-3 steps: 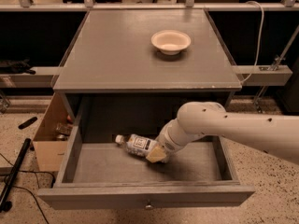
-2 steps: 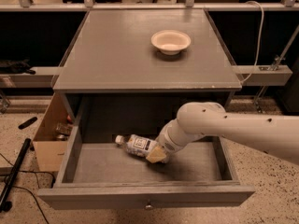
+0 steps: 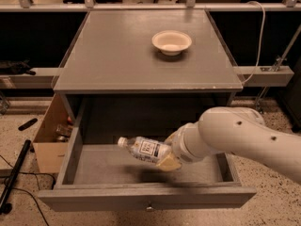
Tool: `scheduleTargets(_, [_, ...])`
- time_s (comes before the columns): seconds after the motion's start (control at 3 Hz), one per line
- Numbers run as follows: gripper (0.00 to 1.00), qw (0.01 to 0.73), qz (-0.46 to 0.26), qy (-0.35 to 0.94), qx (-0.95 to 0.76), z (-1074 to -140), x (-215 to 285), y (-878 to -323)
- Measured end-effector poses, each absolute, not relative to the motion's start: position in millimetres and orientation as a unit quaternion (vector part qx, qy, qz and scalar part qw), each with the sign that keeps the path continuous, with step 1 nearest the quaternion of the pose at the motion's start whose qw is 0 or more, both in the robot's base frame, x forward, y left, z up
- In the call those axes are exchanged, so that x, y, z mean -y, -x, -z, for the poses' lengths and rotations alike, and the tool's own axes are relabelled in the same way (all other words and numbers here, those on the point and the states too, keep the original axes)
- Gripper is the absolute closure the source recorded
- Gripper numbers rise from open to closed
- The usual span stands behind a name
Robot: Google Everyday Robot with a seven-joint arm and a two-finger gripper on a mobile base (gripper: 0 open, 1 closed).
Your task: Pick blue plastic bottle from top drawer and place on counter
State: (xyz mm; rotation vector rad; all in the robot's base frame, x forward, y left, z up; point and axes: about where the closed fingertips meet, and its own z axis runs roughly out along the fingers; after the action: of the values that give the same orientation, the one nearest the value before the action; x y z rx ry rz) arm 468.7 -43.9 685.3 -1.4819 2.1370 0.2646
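Observation:
The blue plastic bottle is clear with a white cap pointing left and a pale label. It lies nearly level in the air above the floor of the open top drawer. My gripper reaches in from the right on a white arm and is shut on the bottle's base end, with a tan fingertip under it. The bottle's shadow falls on the drawer floor below. The grey counter is the cabinet top behind and above the drawer.
A white bowl stands on the counter at the back right. A cardboard box with small items sits on the floor left of the cabinet. A dark pole and cables lie on the speckled floor at left.
The bottle lay on the drawer floor with the gripper around its base; now it has been lifted clear of the floor in the gripper.

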Motion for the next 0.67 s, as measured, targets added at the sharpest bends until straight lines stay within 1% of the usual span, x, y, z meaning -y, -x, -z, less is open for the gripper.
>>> scheduleTargets(0.33, [1.0,0.304,-0.065,0.555,-0.772,-768.5,63.9,-438.1])
scheduleTargets(0.67, [1.0,0.338,-0.019,0.566,-0.752,-862.5,83.5,-426.2])
